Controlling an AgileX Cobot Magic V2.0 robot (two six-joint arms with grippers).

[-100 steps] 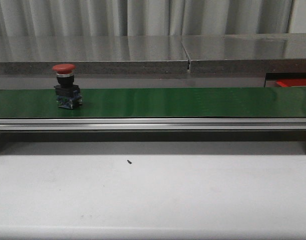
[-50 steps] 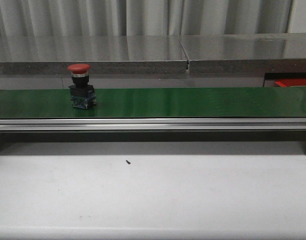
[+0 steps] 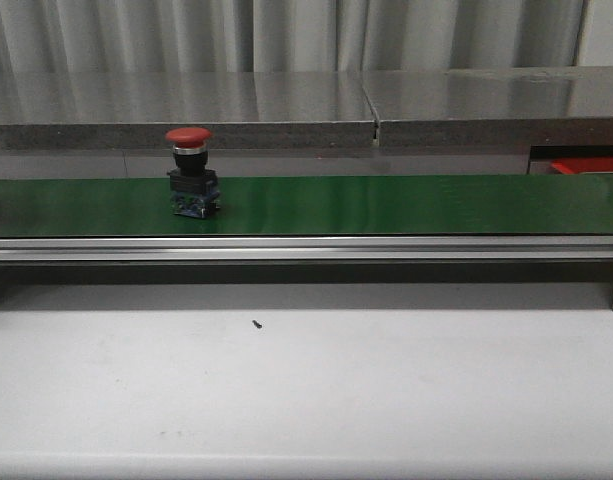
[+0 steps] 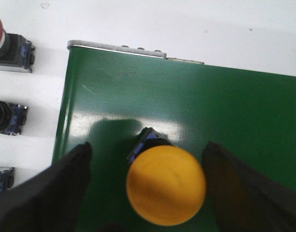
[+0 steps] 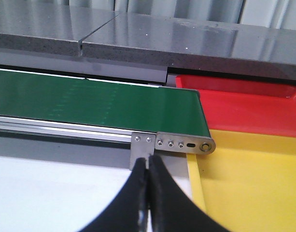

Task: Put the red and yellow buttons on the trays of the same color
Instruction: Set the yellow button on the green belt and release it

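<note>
Red button [image 3: 191, 172] sits upright on the green belt [image 3: 386, 205], left side. We've got our left gripper [image 4: 145, 193] spread around a yellow button [image 4: 165, 186]; right gripper [image 5: 148, 193] pressed together near the trays.

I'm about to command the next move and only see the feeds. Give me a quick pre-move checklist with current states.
1. Red button upright on the green belt: ok.
2. Yellow button on the belt between the left gripper fingers, fingers open and apart from it: ok.
3. Right gripper empty, fingers closed: ok, though it must open before any pick.
4. Red tray and yellow tray at the belt end, bare where visible: ok.
5. Right gripper near the red button: not ok, button absent from its wrist view.
</note>
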